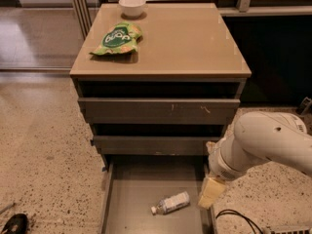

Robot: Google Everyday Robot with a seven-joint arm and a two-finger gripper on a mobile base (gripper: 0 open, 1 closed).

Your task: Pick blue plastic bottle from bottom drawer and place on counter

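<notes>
The blue plastic bottle [170, 203] lies on its side on the floor of the open bottom drawer [131, 194], cap pointing left, near the drawer's front right. My gripper [210, 193] hangs from the white arm at the drawer's right edge, just right of the bottle and slightly above it, holding nothing that I can see. The tan counter [190, 43] tops the grey drawer cabinet.
A green snack bag [118, 38] and a white bowl [132, 6] sit on the counter's left and back. The two upper drawers [156, 111] are slightly pulled out. A black cable [234, 216] lies on the speckled floor to the right.
</notes>
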